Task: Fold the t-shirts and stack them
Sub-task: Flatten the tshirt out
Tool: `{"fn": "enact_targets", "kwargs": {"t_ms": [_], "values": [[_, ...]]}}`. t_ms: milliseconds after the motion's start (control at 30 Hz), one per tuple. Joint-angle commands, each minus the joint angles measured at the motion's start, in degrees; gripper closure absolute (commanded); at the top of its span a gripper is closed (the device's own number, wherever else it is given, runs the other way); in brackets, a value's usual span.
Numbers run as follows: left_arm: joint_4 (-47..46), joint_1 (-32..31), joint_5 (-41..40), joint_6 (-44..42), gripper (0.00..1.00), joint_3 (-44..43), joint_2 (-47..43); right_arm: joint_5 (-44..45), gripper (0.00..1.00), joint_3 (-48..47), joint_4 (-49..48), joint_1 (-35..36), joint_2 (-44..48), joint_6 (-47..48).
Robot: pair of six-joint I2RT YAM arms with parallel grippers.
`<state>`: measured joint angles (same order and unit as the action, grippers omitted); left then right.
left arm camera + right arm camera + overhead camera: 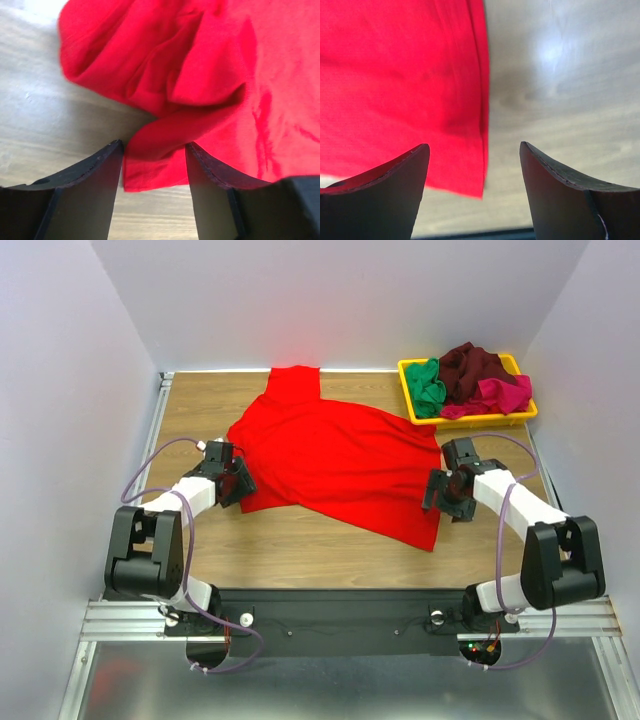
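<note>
Top external view: a wood-grain table [300,550] sits boxed in by plain pale walls [60,390] at 9, 12 and 3 o'clock. Silver metal rails [110,615] run along its 9 o'clock side and across its near edge at 6 o'clock. A faint red glow shows on the back wall at 12 o'clock.

A bright red cloth t-shirt [335,465] lies spread over the middle of the table, rumpled. One part reaches the table's far edge at 12 o'clock and a lower corner points toward 5 o'clock.

At 1 o'clock a yellow rectangular plastic tray [490,418] holds three bunched garments. A green cloth shirt [428,388] lies at the tray's 9 o'clock side and a dark maroon cloth shirt [475,368] at the middle and back. A magenta-pink cloth shirt [505,395] is at 4 o'clock.

The left end effector [238,480] is at the red shirt's 8 o'clock corner. In the left wrist view its fingers [95,170] are spread apart, with a folded corner of red cloth lying between them on the wood.

The right end effector [440,490] is at the shirt's 4 o'clock edge. Its fingers [555,180] are also apart, straddling the shirt's straight edge, with bare wood toward 3 o'clock. Purple cables [140,475] loop from both arms.
</note>
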<state>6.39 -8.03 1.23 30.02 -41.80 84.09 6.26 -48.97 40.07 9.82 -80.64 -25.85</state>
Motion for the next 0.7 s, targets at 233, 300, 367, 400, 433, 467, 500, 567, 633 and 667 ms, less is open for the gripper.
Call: {"fn": "enact_targets", "kwargs": {"t_ms": [233,300,367,400,433,467,500,567,633,667], "values": [[-2.2,-0.1,4.9,-1.8,0.81,1.2,-0.5,-8.2,0.21,0.3,12.0,-0.1,4.6,-1.0],[-1.0,-0.1,5.9,-1.9,0.93,1.2,-1.7,-9.0,0.22,1.2,12.2,-0.1,5.3,-1.5],[0.1,-0.1,6.5,-1.9,1.0,1.2,-2.7,-9.2,0.22,0.9,12.2,0.0,5.1,-1.5],[0.9,-0.1,6.7,-1.9,1.0,1.1,-3.4,-9.6,0.22,1.0,12.3,0.0,4.3,-1.6],[2.4,-0.1,6.9,-1.7,1.0,1.0,-5.0,-10.8,0.22,1.2,12.4,0.0,3.7,-1.6],[3.2,-0.1,7.0,-1.6,1.0,0.8,-5.9,-11.1,0.23,1.7,12.4,0.2,3.3,-1.7],[4.1,-0.1,6.9,-1.5,1.0,0.9,-6.9,-11.1,0.24,1.9,12.3,0.4,2.9,-1.8],[6.7,-0.1,6.7,-1.1,1.0,0.8,-9.8,-10.7,0.25,1.8,12.2,0.5,1.9,-2.1],[8.8,-0.1,7.0,-0.7,1.0,0.8,-12.4,-10.7,0.25,1.8,12.2,0.6,0.6,-2.2],[9.4,-0.1,7.3,-0.6,1.0,0.9,-13.2,-10.7,0.26,1.9,12.0,0.7,0.2,-2.1]]}}
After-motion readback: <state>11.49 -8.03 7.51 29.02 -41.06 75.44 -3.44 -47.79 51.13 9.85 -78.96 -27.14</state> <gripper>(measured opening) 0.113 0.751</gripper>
